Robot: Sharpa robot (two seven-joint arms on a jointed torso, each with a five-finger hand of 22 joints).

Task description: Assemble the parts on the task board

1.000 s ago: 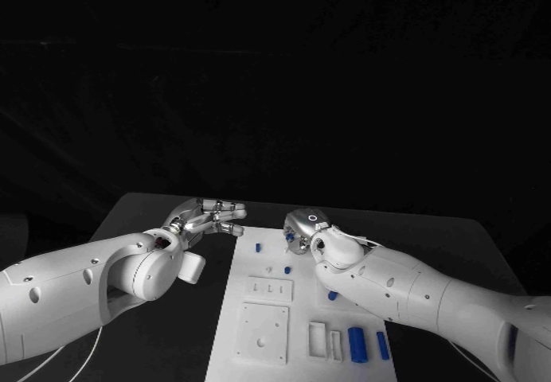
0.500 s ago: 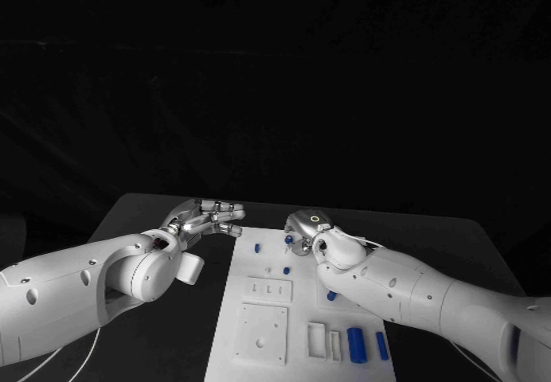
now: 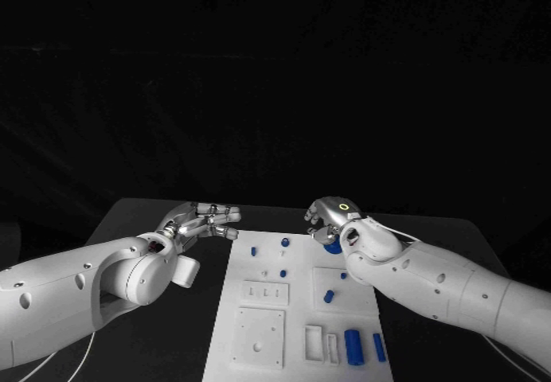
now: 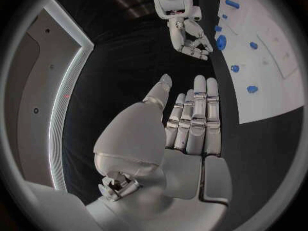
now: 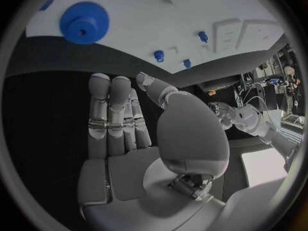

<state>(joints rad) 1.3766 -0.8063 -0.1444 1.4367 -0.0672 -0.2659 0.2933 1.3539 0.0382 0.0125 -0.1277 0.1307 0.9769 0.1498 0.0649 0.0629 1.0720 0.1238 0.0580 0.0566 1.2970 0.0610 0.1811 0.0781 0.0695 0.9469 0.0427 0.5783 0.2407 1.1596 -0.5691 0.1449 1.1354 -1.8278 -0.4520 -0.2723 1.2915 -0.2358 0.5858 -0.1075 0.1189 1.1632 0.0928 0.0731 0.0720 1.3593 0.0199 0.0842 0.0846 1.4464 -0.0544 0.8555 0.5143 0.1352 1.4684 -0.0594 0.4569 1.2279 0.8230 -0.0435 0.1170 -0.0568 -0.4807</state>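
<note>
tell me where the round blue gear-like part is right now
In the head view the round blue gear-like part sits at the far right edge of the white task board, just beneath the right hand.

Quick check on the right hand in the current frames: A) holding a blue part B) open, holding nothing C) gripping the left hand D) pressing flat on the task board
B: the right wrist view shows the right hand with its fingers straight and its palm bare, while the round blue part sits apart on the task board.
</note>
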